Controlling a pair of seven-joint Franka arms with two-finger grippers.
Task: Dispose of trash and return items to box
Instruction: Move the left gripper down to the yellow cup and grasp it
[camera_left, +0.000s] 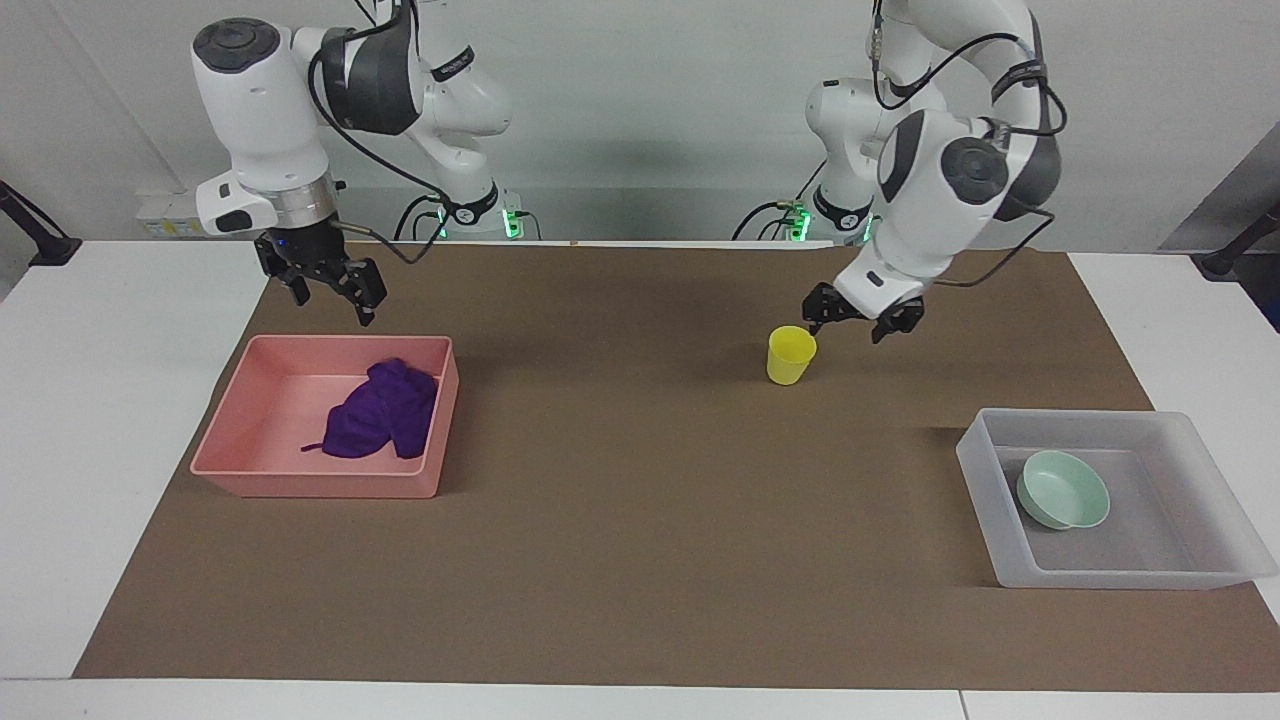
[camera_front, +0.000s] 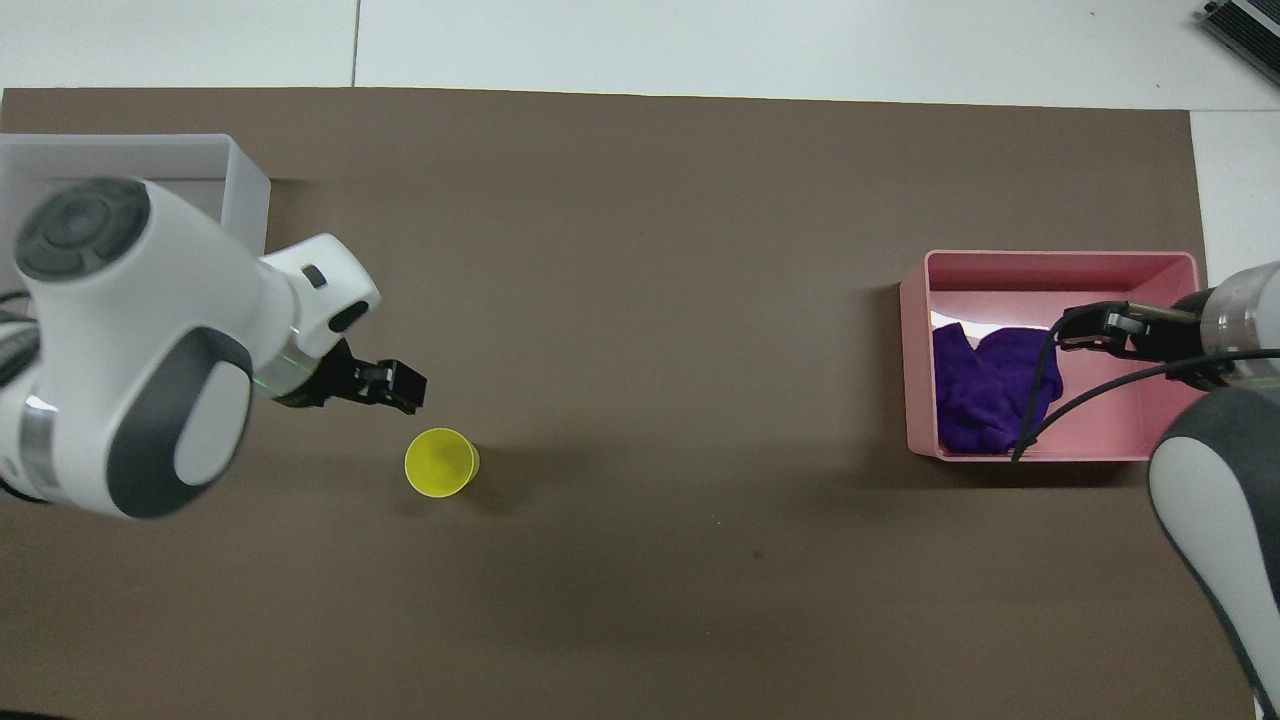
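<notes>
The purple cloth, the trash, lies loose in the pink bin, also seen from overhead as the trash in the bin. My right gripper hangs open and empty above the middle of the bin. The yellow cup stands upright on the mat. My left gripper is open and empty, raised just beside the cup's rim without touching it. The mint-green bowl sits in the frosted box; overhead, the left arm hides it and most of the box.
A brown mat covers the table between the bin at the right arm's end and the box at the left arm's end. White table borders the mat.
</notes>
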